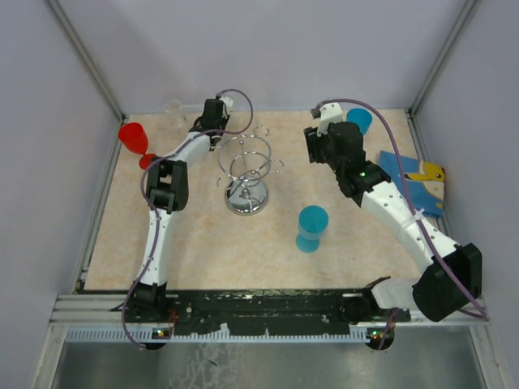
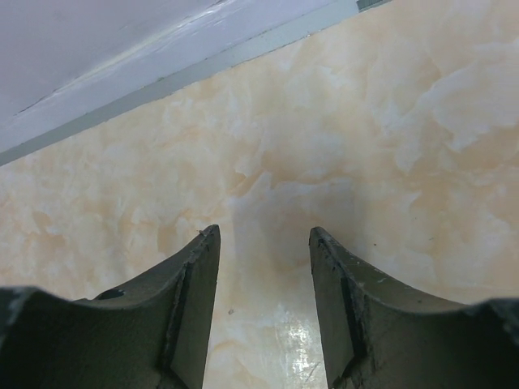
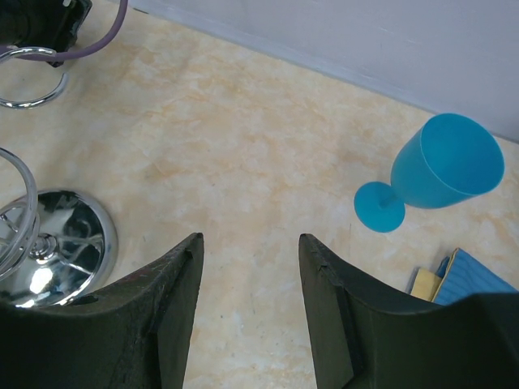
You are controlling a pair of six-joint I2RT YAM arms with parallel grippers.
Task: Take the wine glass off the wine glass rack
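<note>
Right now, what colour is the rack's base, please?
The rack's base is shiny silver chrome; right wrist view.

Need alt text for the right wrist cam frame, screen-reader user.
The right gripper hangs over the marbled beige table, jaws open and empty. A blue wine glass stands at right near the back wall; the shiny round base of the wine glass rack is at left, a blue cloth corner at lower right.

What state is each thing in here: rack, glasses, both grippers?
Rack: upright, no glass seen hanging on it.
Red glass: upright, left of the rack.
Clear glass: seems upright, at the far edge, untouched.
Near blue glass: upright, standing free.
Far blue glass: upright, by the back wall.
Left gripper: open, empty.
Right gripper: open, empty.
</note>
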